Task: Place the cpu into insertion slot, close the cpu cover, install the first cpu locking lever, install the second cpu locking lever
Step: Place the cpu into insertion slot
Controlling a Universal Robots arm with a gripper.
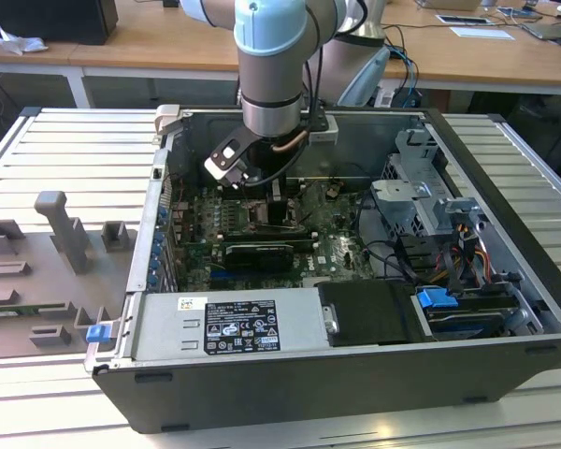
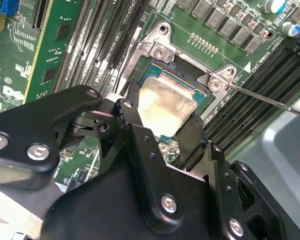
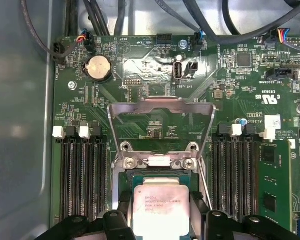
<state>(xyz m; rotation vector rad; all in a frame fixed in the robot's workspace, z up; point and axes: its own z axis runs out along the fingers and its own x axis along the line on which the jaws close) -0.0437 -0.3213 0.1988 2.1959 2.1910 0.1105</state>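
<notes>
Step in hand: placing the cpu. My fingers (image 2: 135, 135) are clenched on the cpu (image 2: 165, 102), one on each opposite edge, holding it directly over the insertion slot (image 2: 185, 72); I cannot tell whether it is seated. In my judgement, seating calls for the chip to sit square to the slot rim. The cpu cover (image 3: 160, 104) stands raised, clear of the path. In the exterior view, the graphics card (image 1: 257, 253) lies at 6 o'clock of the slot. Memory slots (image 3: 80, 175) flank the slot closely
</notes>
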